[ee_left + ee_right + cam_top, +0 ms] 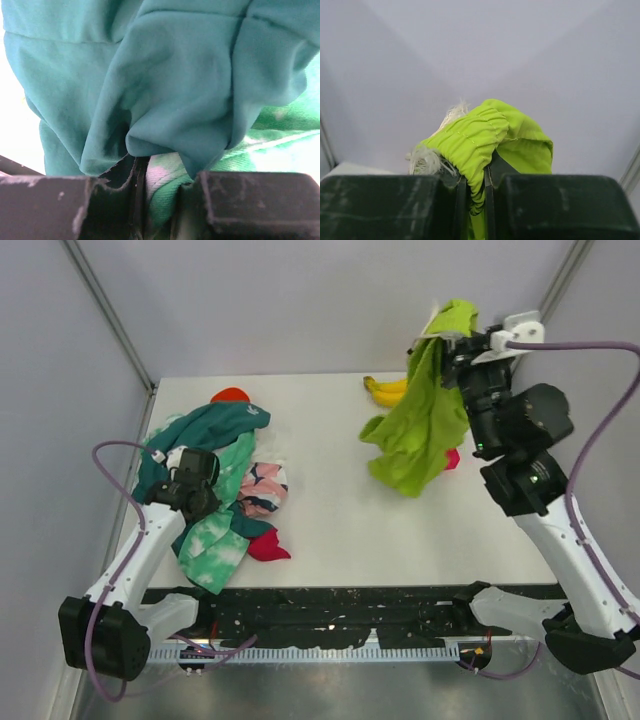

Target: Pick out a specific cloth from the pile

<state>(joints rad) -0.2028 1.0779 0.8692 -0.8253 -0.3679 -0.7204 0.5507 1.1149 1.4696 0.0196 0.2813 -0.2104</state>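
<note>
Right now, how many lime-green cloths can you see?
1: the lime-green cloth hangs from the right end effector over the table's far right, near the bananas. The pile at left could hide another.

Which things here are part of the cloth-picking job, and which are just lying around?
Job: lime-green cloth, held up in right gripper; pile, pinched by left gripper.
Lying about: banana bunch; red item behind the pile.

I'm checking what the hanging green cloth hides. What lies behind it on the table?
Yellow bananas peek out at the lime-green cloth's left edge, and a red-pink thing at its lower right. Both are partly covered; the latter cannot be identified.
</note>
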